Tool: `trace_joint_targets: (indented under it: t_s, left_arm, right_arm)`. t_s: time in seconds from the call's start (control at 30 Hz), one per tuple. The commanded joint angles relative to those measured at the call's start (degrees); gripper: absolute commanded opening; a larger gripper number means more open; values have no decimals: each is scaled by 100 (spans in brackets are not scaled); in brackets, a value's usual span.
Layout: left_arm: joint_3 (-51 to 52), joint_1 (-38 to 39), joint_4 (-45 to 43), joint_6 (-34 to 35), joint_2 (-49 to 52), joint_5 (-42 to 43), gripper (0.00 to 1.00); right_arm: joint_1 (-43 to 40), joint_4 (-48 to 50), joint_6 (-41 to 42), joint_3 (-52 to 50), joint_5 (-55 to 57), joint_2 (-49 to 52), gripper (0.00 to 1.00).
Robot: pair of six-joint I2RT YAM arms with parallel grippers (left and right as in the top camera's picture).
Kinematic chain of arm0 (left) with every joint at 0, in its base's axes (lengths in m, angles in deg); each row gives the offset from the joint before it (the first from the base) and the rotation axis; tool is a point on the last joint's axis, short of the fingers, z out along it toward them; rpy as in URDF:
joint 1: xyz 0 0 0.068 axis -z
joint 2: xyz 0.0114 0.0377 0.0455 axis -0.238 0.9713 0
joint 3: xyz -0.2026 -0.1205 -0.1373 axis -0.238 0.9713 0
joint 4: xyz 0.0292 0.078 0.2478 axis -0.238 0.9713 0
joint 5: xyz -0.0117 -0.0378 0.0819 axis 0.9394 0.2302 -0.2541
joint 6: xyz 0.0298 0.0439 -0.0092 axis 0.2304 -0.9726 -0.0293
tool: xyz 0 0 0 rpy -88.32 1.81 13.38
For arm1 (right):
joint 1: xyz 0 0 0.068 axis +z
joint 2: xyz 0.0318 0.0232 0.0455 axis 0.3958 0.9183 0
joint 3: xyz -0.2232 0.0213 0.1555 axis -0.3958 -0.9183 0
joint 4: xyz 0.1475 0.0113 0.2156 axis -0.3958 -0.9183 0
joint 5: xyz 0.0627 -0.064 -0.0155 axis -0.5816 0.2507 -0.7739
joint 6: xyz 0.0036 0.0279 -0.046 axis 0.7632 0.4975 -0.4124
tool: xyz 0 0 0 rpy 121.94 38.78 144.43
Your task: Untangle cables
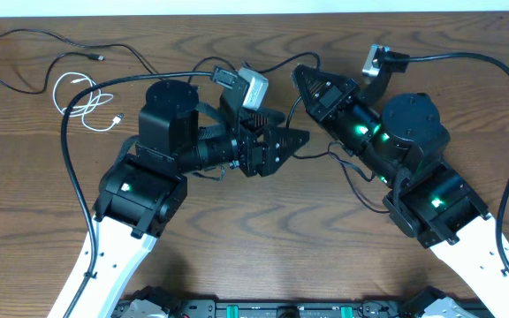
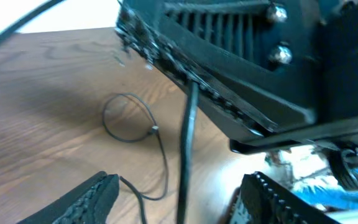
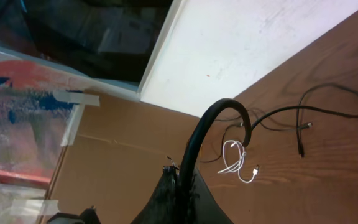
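L claw (image 2: 179, 190): jaws apart, mid-bench, nothing gripped. R claw (image 3: 179, 183): clamped on black cable (image 2: 188, 124), which hangs btwn L claw's fingers (image 2: 98, 193). White cable (image 1: 82, 108): coiled nr far-left corner, well apart from both claws. Second black cable (image 1: 60, 36): beside it, along far edge.

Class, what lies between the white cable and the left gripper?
Overhead: the left arm's own black joint housing, between white cable and left gripper.

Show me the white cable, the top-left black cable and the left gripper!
white cable (image 1: 85, 109), overhead view, on its bunched loops.
black cable (image 1: 101, 58), overhead view, on its plug end.
left gripper (image 2: 180, 184), left wrist view, midway between its open jaws.
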Motion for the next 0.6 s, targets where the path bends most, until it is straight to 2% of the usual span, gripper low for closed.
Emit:
trace_joint_targets:
  t_s: [0.0, 0.07, 0.13, 0.4, 0.53, 0.57]
  left_arm:
    - [-37, 20, -70, -103, -20, -262, 61]
    - [-37, 17, -68, -101, -20, -262, 53]
    - [-37, 20, -68, -101, -20, -262, 50]
    - [-37, 20, -105, -96, -22, -260, 50]
    - [-39, 17, -221, -98, -22, -260, 36]
    - [-37, 17, -225, -98, -22, -262, 29]
  right_arm:
    - [-31, 4, 76, 17, -52, -85, 1]
    - [-28, 20, 76, 20, -55, -83, 1]
    - [-28, 17, 76, 17, -76, -83, 1]
    - [-28, -192, 74, 17, -378, -83, 1]
    - [-28, -214, 72, 17, -483, -83, 1]
    - [-28, -214, 55, 17, -509, -85, 1]
